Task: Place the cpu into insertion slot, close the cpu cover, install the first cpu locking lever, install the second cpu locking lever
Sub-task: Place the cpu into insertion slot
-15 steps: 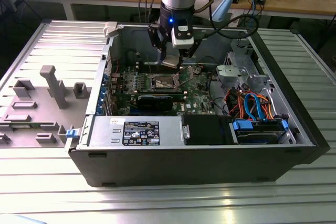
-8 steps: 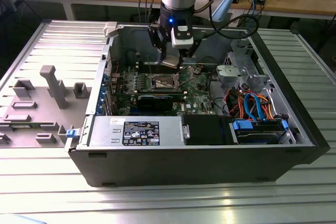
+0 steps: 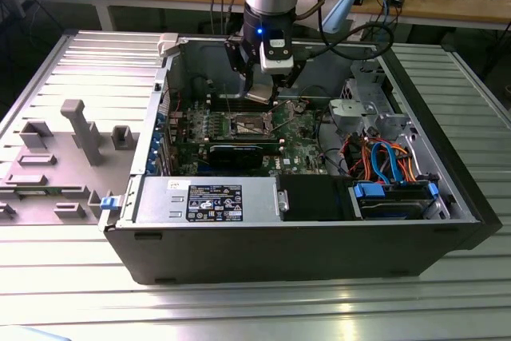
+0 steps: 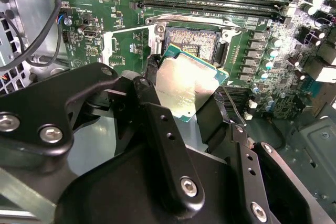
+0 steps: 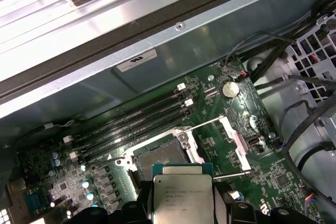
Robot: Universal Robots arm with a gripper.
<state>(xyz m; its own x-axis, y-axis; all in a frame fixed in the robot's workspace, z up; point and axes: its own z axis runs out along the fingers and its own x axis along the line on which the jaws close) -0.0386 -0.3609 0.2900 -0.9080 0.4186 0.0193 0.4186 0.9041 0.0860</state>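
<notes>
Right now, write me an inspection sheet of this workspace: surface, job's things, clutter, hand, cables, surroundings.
Surface: slatted aluminium table carrying an open black computer case.
Job's things: small square silver-topped cpu held clear of the dark square insertion slot, not seated; thin silvery metal cpu cover swung open beside the slot.
Clutter: grey plastic fixtures on the table at the exterior view's left.
Hand: black-fingered hand shut on the cpu.
Cables: orange and blue cables inside the case, apart from the slot.
Surroundings: wooden workbench behind the table.
</notes>
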